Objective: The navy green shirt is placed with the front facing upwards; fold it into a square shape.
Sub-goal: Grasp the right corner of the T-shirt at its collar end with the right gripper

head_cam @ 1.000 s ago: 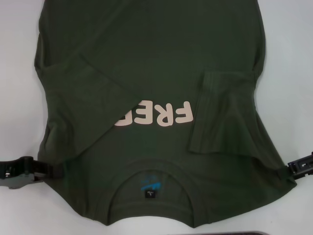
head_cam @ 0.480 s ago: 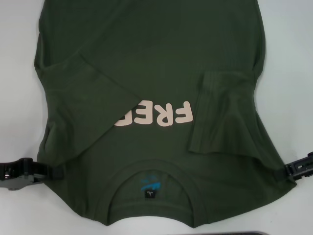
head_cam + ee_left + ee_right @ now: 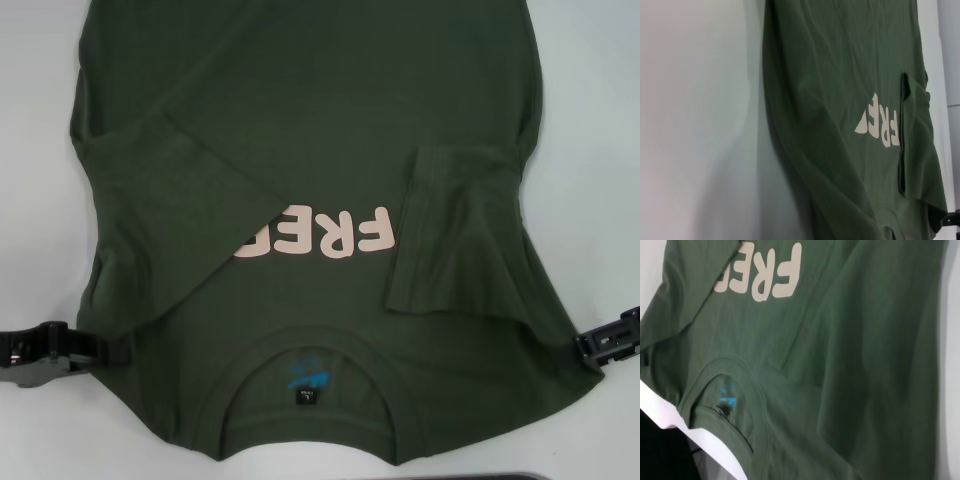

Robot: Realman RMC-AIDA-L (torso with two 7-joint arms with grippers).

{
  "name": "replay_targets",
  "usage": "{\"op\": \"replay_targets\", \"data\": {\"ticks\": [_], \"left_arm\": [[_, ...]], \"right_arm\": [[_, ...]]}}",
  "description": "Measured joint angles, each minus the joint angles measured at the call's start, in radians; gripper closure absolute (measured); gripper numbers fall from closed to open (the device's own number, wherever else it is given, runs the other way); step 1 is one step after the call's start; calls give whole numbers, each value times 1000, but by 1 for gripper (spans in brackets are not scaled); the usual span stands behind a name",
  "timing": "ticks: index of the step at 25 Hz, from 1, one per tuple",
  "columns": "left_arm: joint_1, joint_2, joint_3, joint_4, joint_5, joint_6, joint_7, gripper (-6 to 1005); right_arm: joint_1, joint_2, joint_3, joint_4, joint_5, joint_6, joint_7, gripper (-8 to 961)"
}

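While shirt (image 3: 310, 150) stays — right hand (image 3: 600, 345) advances slightly.

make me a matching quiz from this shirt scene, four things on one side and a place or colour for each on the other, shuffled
Things:
1. lettering
2. neck label
3. left gripper
4. right gripper

Descriptions:
A. at the shirt's edge on the head view's right
B. cream, partly covered by a folded-in sleeve
C. small and black, inside the collar
D. at the shirt's edge on the head view's left

Pairs: 1-B, 2-C, 3-D, 4-A
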Motion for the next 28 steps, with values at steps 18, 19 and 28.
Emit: {"op": "replay_targets", "data": {"ticks": [18,19,28], "left_arm": [[-7,-2,0,0,0,-1,-2,993],[-8,-2,0,0,0,-1,-3,993],[-14,-2,0,0,-1,-2,-4,993]], "right_arm": [[21,1,-3,0,24,0,-10,63],[21,2,-3,0,23,1,-10,80],[23,4,-5,14,24,9,-8,131]]}}
